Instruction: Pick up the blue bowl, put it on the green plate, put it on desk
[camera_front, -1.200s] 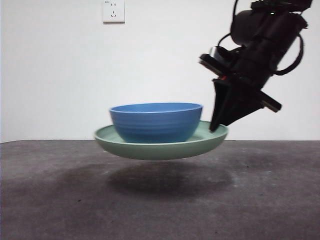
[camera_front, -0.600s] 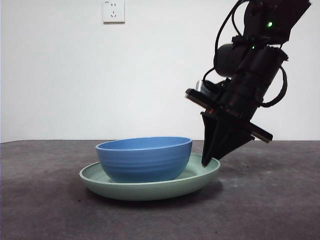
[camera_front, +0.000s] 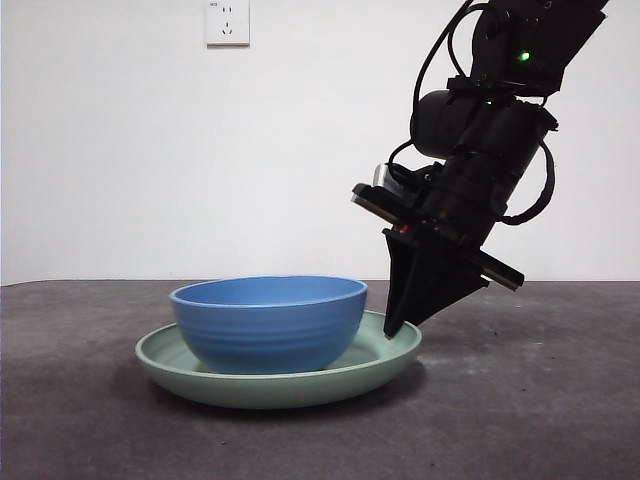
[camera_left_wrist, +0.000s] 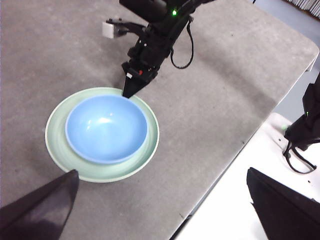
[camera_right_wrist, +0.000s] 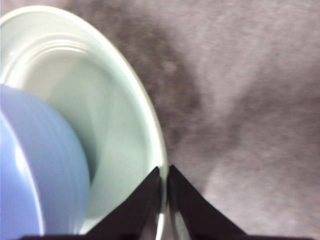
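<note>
Plate with bowl resting on table, right pincer at rim.

Blue bowl sits inside the green plate, off-centre; plate lies flat on the table. Right pincer comes down steeply, jaws clamped on the plate's rim, on the side away from the bowl. Left pincer hovers high above, well apart, jaws spread wide and holding nothing. Wall socket behind.

Front: low, level, near. Left wrist: high, looking down. Right wrist: close on rim. All share green plate.
</note>
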